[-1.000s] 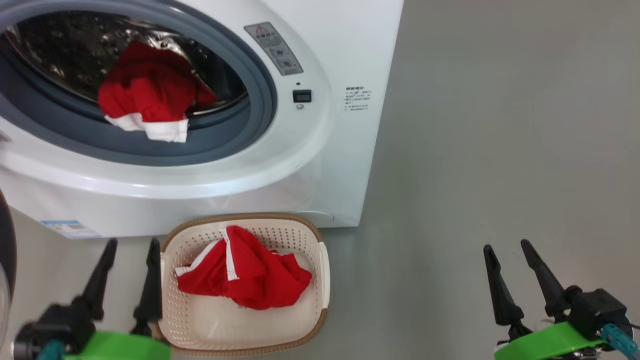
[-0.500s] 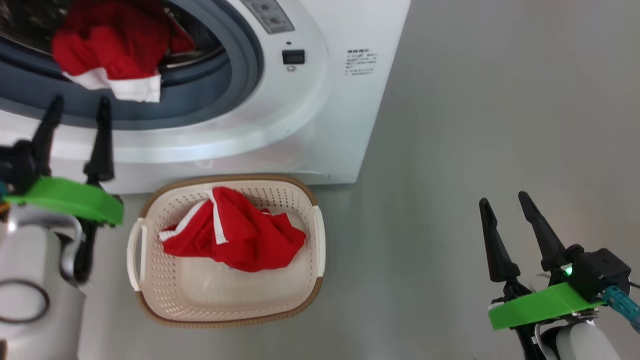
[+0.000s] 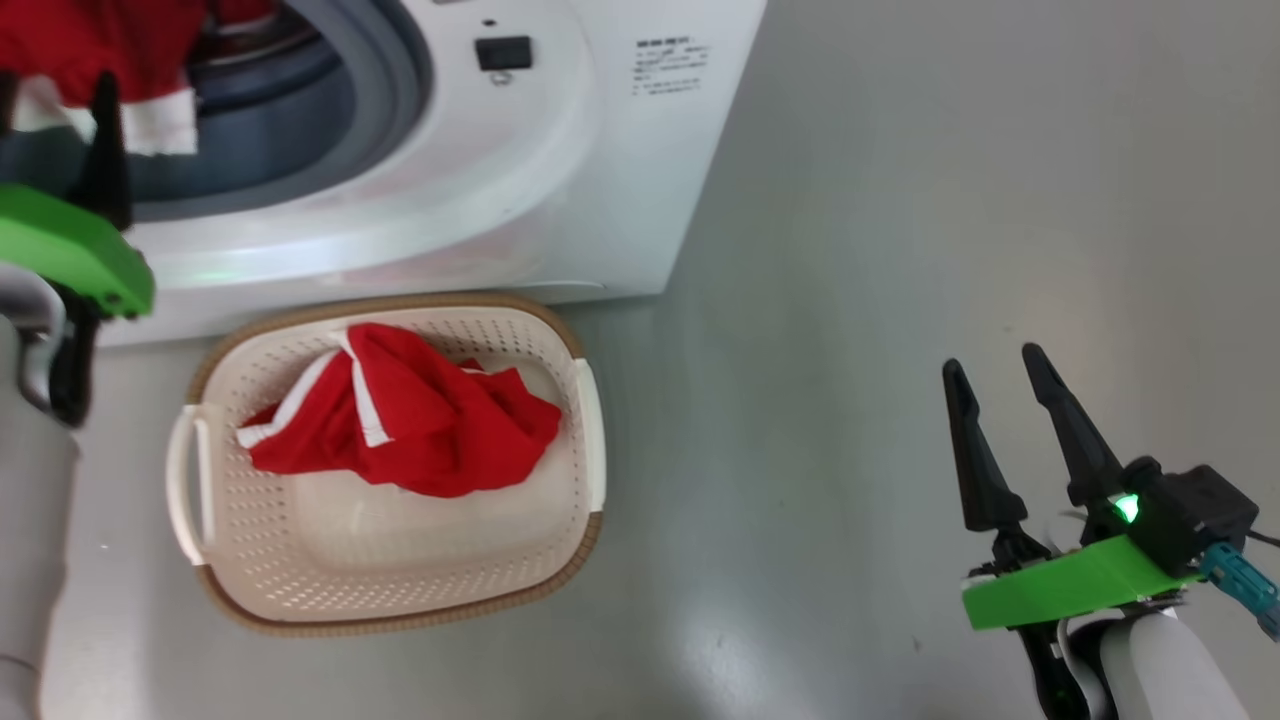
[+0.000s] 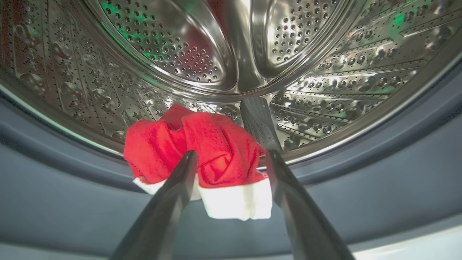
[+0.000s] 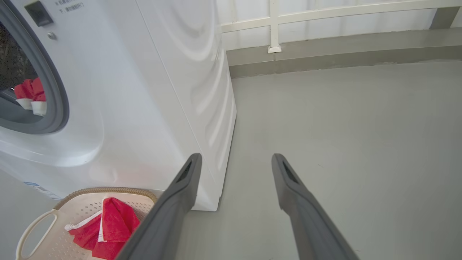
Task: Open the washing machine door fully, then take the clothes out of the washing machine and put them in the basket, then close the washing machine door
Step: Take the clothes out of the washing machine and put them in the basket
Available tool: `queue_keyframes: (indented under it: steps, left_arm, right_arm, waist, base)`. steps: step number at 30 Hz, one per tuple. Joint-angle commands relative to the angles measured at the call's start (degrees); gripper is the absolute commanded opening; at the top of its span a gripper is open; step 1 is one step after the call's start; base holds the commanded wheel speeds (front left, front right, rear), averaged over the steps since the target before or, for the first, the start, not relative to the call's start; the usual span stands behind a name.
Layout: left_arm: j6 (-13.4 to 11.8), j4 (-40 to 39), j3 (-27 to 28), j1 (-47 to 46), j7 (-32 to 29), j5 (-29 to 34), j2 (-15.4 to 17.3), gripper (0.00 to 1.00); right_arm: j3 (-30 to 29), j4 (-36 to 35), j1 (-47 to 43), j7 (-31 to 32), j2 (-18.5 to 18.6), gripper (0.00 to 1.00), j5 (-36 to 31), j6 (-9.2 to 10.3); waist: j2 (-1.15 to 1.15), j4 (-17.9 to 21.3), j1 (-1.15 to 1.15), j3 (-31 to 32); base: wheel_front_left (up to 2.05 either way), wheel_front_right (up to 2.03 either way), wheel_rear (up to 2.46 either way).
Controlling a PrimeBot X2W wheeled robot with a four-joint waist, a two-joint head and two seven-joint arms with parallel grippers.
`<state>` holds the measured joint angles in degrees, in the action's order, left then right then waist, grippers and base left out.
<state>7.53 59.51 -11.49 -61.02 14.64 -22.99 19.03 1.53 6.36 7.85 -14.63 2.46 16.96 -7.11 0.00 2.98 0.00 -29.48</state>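
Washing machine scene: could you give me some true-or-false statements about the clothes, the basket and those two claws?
A white-trimmed garment lies at the lip of the washing machine's drum. True.
The left gripper is open, fingers pointed at that garment. True.
The basket is empty. False: a red garment lies in it.
The right gripper holds clothing. False: it is open and empty, over the floor.
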Motion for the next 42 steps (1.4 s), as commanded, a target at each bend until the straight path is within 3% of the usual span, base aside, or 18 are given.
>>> queue_keyframes:
  steps: [1,9,22,23,24,25,26,33,42]
  left_arm:
    - [0.0,0.8,0.4,-2.1,-0.2,-0.8,3.8,1.00]
    - [0.0,8.1,-1.2,-8.6,0.0,-1.6,6.7,1.00]
    - [0.0,12.8,-2.8,-11.1,-0.2,-2.6,8.1,1.00]
    - [0.0,12.9,-3.1,-11.1,-0.2,-2.6,8.2,0.91]
    - [0.0,13.0,-3.4,-11.1,-0.1,-2.6,8.3,0.45]
    - [0.0,13.0,-3.6,-11.1,-0.1,-2.7,8.3,0.17]
    - [0.0,13.1,-3.9,-11.1,0.0,-2.7,8.3,0.00]
    - [0.0,10.7,-3.6,-10.0,0.3,-3.8,8.1,0.00]
    - [-1.4,-3.5,2.5,-2.6,0.3,-2.3,6.8,0.00]
  right_arm:
    - [1.9,-1.6,1.0,-0.4,0.4,1.00,0.7,-0.37]
    - [3.4,-2.2,1.4,-0.4,0.4,1.00,1.3,-0.37]
    - [4.3,-2.8,1.4,-0.4,0.4,1.00,1.5,-0.37]
    - [4.3,-2.8,1.4,-0.4,0.4,1.00,1.5,-0.37]
    - [4.3,-2.7,1.4,-0.4,0.4,1.00,1.5,-0.37]
    - [4.3,-2.7,1.4,-0.4,0.4,1.00,1.5,-0.37]
    - [4.2,-2.7,1.4,-0.4,0.4,1.00,1.4,-0.37]
    - [3.6,-2.6,1.3,-0.4,0.4,1.00,1.2,-0.37]
    - [3.0,-2.2,1.1,-0.4,0.4,1.00,0.7,-0.37]
  waist:
    - [0.00,1.6,0.00,-2.1]
    - [0.00,3.8,0.00,-4.4]
    - [0.00,5.8,0.00,-6.0]
    - [0.00,5.9,0.00,-6.0]
    - [0.00,5.9,0.00,-5.9]
    - [0.00,5.9,0.00,-5.8]
    - [0.00,5.9,0.00,-5.7]
    - [0.00,5.1,0.00,-4.6]
    - [0.00,3.2,0.00,-2.2]
  base:
    - [0.00,0.00,0.00]
    - [0.00,0.00,0.00]
    - [0.00,0.00,0.00]
    - [0.00,0.00,0.00]
    - [0.00,0.00,0.00]
    - [0.00,0.00,0.00]
    - [0.00,0.00,0.00]
    - [0.00,0.00,0.00]
    - [0.00,0.00,0.00]
